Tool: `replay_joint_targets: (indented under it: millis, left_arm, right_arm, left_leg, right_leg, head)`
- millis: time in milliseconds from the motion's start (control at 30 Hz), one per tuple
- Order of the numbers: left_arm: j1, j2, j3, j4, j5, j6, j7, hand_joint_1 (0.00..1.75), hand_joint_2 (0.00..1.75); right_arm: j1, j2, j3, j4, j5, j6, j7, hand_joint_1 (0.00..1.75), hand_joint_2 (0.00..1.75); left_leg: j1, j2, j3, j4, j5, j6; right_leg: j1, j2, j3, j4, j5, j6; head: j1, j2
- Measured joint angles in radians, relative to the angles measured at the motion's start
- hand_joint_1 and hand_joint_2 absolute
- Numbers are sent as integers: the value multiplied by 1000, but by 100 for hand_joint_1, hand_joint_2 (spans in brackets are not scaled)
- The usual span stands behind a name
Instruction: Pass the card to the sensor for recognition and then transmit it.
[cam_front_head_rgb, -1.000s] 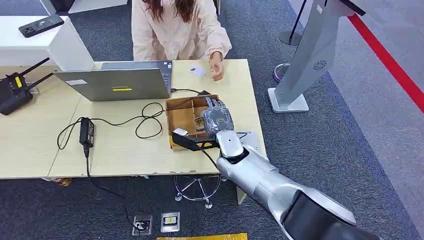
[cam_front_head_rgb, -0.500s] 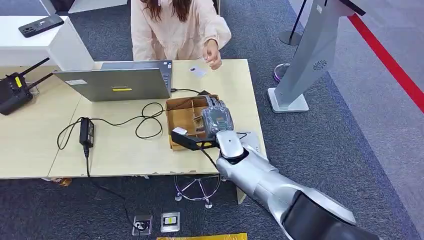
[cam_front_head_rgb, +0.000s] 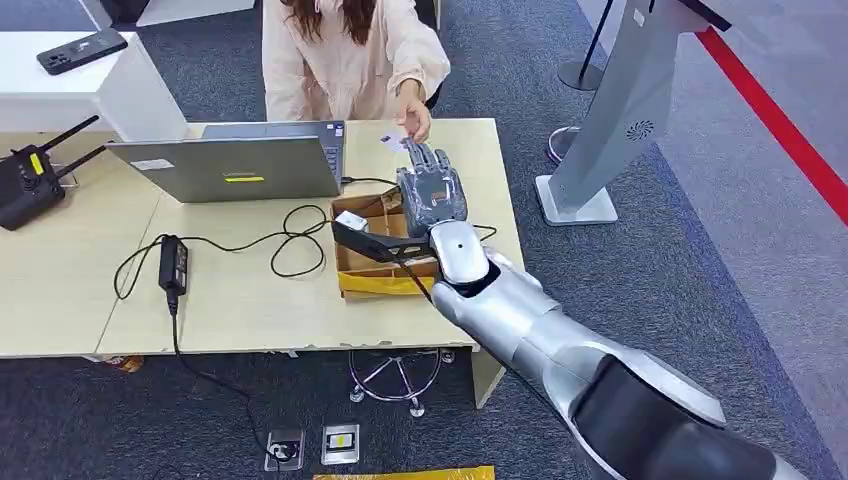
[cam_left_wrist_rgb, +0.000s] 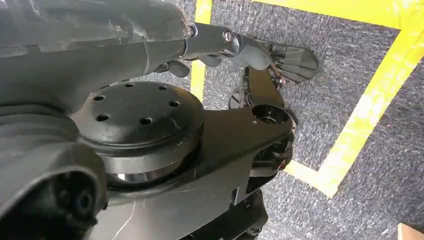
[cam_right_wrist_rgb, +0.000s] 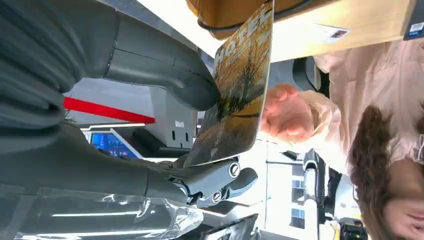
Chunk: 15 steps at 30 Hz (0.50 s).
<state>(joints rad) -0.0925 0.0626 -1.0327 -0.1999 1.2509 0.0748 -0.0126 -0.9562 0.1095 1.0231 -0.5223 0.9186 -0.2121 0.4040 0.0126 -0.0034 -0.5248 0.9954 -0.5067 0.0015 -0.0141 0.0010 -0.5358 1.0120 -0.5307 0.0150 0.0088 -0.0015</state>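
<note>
Right hand (cam_right_wrist_rgb: 165, 125) pinches an autumn-tree printed card (cam_right_wrist_rgb: 235, 90) between thumb and fingers, raised above the cardboard box (cam_front_head_rgb: 375, 262), just short of the seated person's hand (cam_front_head_rgb: 412, 118). Left hand is open and empty.

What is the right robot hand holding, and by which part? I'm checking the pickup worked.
The right robot hand holds a card with an autumn-tree picture, pinched between thumb and fingers across its faces at one end.
</note>
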Motion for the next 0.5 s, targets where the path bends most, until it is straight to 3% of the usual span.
replay_joint_targets:
  millis: [500]
  left_arm:
    - [-2, 0, -9, 0, -14, -2, 0, 0, 0]
  right_arm:
    - [-16, -10, 11, -9, 9, 18, 25, 175, 175]
  left_leg:
    - [0, 0, 0, 0, 0, 0]
  right_leg:
    - [0, 0, 0, 0, 0, 0]
  head:
    - [0, 0]
